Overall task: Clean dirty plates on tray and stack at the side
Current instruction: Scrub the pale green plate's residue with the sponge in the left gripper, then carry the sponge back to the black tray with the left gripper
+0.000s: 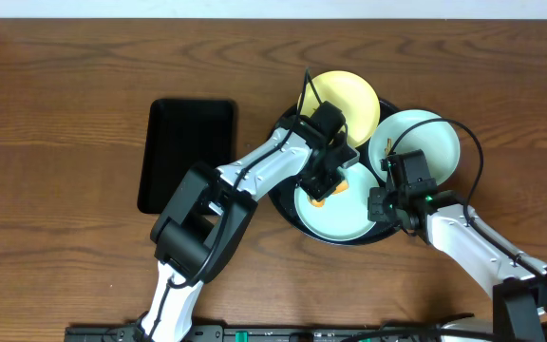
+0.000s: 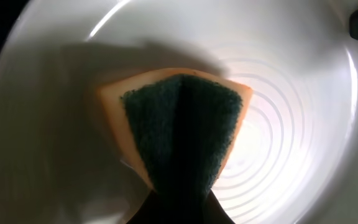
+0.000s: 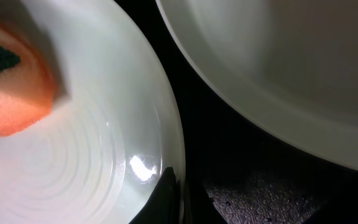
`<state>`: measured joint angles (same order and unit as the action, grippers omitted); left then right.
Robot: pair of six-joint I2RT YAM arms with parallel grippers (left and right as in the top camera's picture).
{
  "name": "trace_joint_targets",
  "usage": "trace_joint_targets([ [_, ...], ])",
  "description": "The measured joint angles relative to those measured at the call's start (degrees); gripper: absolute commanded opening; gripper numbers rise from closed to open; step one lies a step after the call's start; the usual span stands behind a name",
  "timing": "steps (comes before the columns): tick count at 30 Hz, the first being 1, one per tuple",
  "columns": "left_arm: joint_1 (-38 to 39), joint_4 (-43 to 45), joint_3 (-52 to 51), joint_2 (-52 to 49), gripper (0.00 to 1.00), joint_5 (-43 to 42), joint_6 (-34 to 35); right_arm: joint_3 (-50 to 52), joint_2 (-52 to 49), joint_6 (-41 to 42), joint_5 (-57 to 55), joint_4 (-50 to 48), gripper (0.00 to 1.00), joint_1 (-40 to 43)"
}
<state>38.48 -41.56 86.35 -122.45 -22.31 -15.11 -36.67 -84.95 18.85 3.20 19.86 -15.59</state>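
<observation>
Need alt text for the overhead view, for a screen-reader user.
Left gripper presses an orange sponge onto the front mint-white plate in a round black tray; the right gripper is at that plate's right rim. A yellow plate and a second mint-white plate sit behind it, and a rectangular black tray lies to the left.

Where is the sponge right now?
In the overhead view, the sponge is just right of centre. The left gripper pinches it and presses it onto the front mint-white plate on the round black tray, just below the yellow plate.
</observation>
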Motion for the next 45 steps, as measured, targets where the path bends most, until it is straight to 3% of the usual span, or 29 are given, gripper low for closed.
trace_joint_targets([
  [23, -2.25, 1.33, -4.98, 1.97, 0.07, -17.9, 1.49, 0.02, 0.0, 0.0, 0.0, 0.0, 0.01, 0.0],
  [30, -10.38, 10.84, -3.61, 19.08, 0.07, -34.03, 10.91, 0.02, 0.0, 0.0, 0.0, -0.04, 0.01, 0.0],
  [35, -16.46, 9.38, -2.73, 26.08, 0.07, -38.86, 15.34, 0.02, 0.0, 0.0, 0.02, -0.04, 0.01, 0.0],
  [40, -21.81, 3.8, -2.78, 25.9, 0.07, -37.2, 16.65, 0.02, 0.0, 0.0, 0.02, -0.04, 0.04, 0.0],
  [41, -22.93, 2.03, -2.8, 25.9, 0.07, -34.86, 16.81, 0.02, 0.0, 0.0, 0.04, -0.04, 0.12, 0.0],
  [45, -25.73, -5.33, -2.86, 25.83, 0.07, -18.62, 17.07, 0.22, 0.0, -0.44, 0.04, 0.24, 0.24, 0.0],
])
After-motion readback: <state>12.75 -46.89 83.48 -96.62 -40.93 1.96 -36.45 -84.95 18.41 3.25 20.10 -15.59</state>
